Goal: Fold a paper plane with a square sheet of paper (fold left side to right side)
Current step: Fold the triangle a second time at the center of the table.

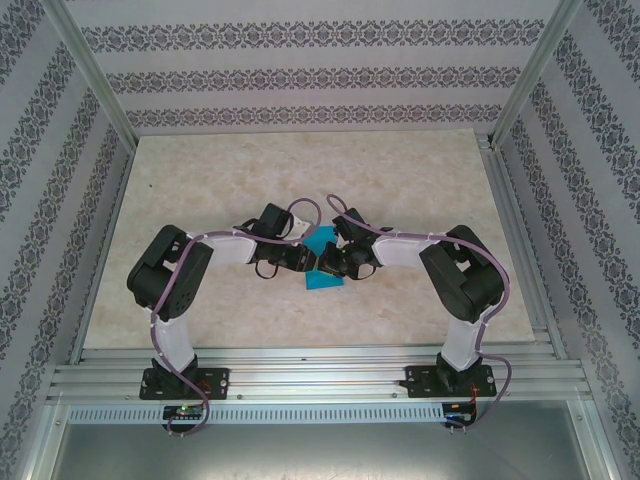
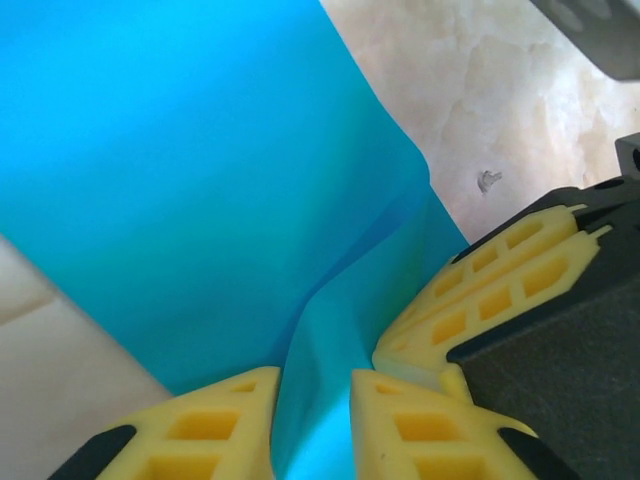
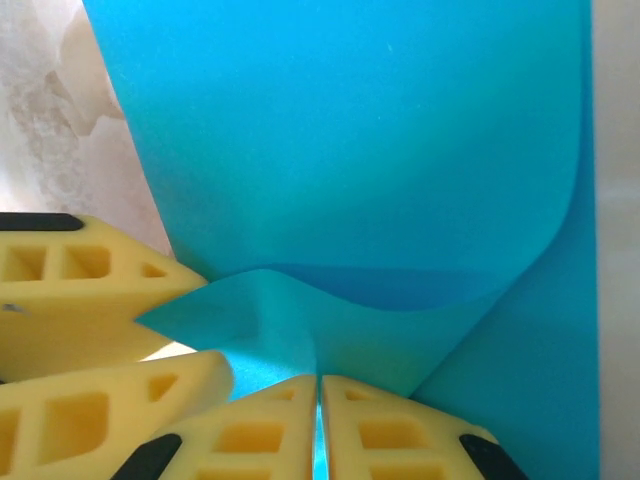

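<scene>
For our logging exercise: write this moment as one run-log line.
square sheet of paper: bent, mid-table | left end effector: slightly open, astride paper | right end effector: barely open on paper

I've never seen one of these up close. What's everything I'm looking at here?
paper: one, bright blue, table centre, curled over itself between the arms
table: one, beige marbled, under everything
walls: three, white with grey floral stripes, back and both sides
frame: one, silver metal rails, near edge and corner posts
arms: two, black and white, bolted to the near rail, reaching inward
left jaws: one pair, yellow, slightly apart around the paper
right jaws: one pair, yellow, barely apart on the paper
</scene>
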Tool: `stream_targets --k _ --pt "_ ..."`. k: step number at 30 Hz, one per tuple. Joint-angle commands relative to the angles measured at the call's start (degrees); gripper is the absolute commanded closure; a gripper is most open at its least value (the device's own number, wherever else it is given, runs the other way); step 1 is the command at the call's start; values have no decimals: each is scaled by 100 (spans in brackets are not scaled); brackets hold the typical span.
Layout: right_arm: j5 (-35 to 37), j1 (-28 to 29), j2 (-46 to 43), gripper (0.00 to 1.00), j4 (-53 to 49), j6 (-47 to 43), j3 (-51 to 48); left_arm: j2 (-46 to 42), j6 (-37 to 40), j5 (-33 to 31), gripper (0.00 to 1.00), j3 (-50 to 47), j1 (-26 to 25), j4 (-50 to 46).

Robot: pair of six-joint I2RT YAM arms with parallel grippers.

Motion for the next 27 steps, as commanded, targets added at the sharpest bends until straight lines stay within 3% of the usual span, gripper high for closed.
stream_targets --k 1,5,8,16,27 --pt "222 57 146 89 -228 -74 -150 -624 -204 -127 72 -207 75 73" --pt "213 55 184 88 -201 -75 -124 -1151 -419 -151 72 -590 105 83" --pt "212 61 209 88 -184 -76 -130 -1415 -782 191 74 -951 93 422" --pt "213 66 213 88 -183 -73 -150 -1168 -1856 645 79 -1300 -217 1533" --pt "213 70 218 88 -199 -79 -151 -604 -1713 512 80 -920 -529 1284"
